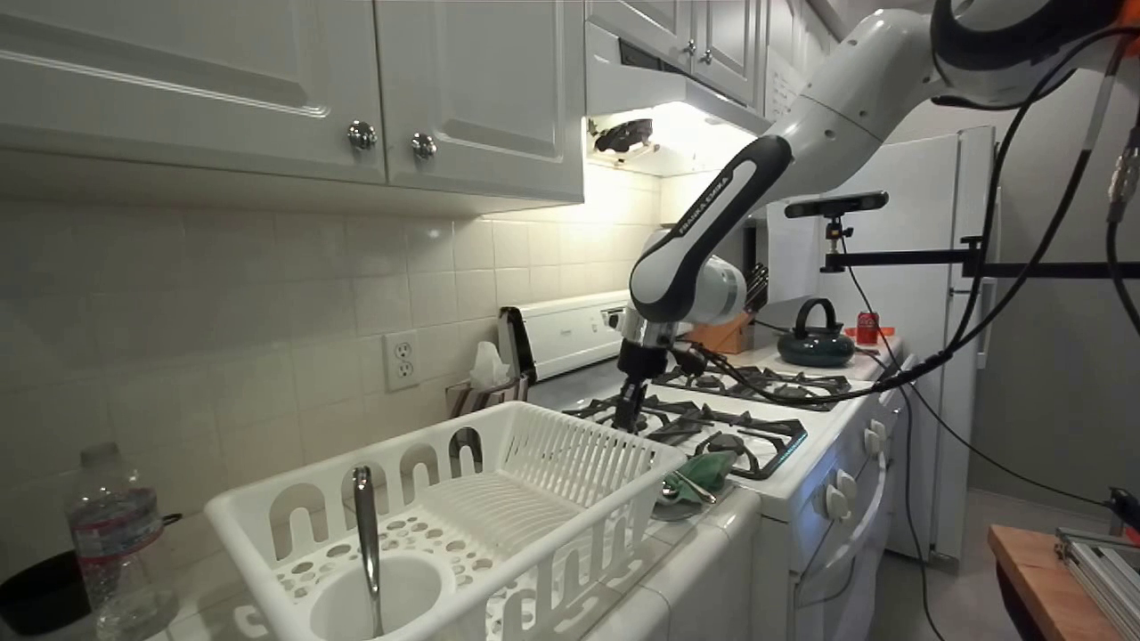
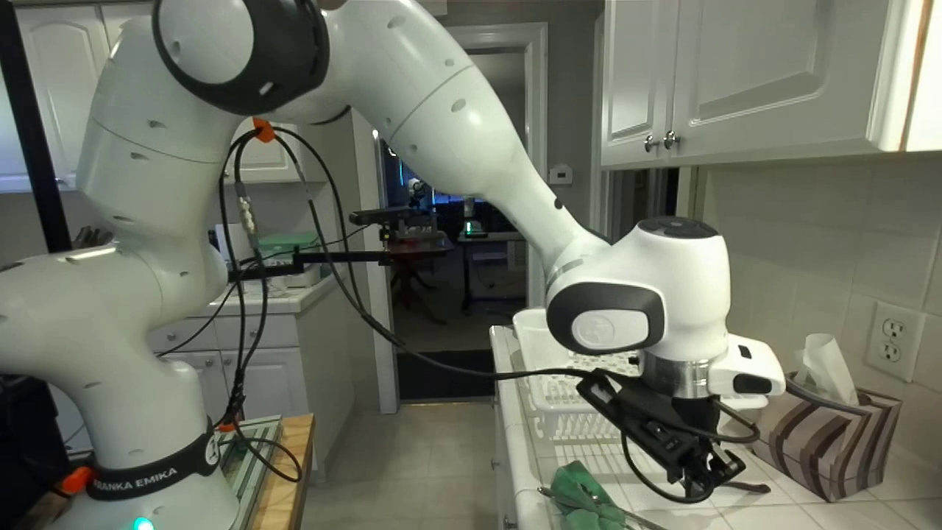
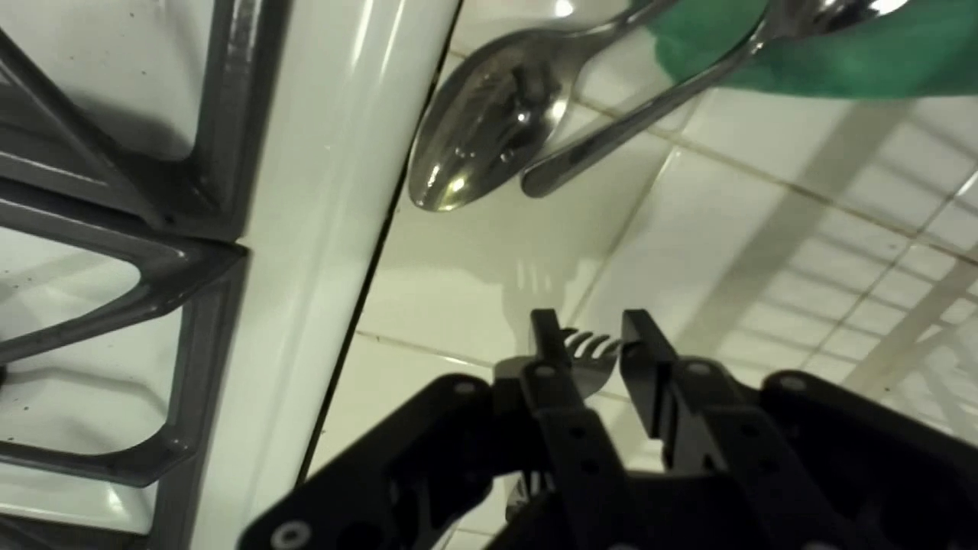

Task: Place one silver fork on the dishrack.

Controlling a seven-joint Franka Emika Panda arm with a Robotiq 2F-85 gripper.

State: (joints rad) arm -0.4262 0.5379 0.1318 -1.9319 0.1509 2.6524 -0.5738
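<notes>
In the wrist view the silver fork [image 3: 595, 376] sits crosswise between my gripper's [image 3: 589, 321] fingers, which are shut on its head. Its tines face away from the camera's lower edge, and their shadow falls apart from them on the tiles, so the head looks raised. A finger hides part of the head. In an exterior view a thin handle [image 2: 751, 486] sticks out beside the gripper [image 2: 695, 489], low over the counter. The white dishrack [image 1: 499, 512] stands on the counter in both exterior views. The gripper [image 1: 627, 424] is beyond its far end, outside it.
A large spoon [image 3: 497, 114] and another utensil [image 3: 634, 126] lie near a green cloth [image 3: 825, 65]. The stove edge [image 3: 321, 191] and grates run alongside. A tissue box [image 2: 831, 442] stands by the wall. One shiny handle [image 1: 367, 534] rises from the rack's round cutlery compartment.
</notes>
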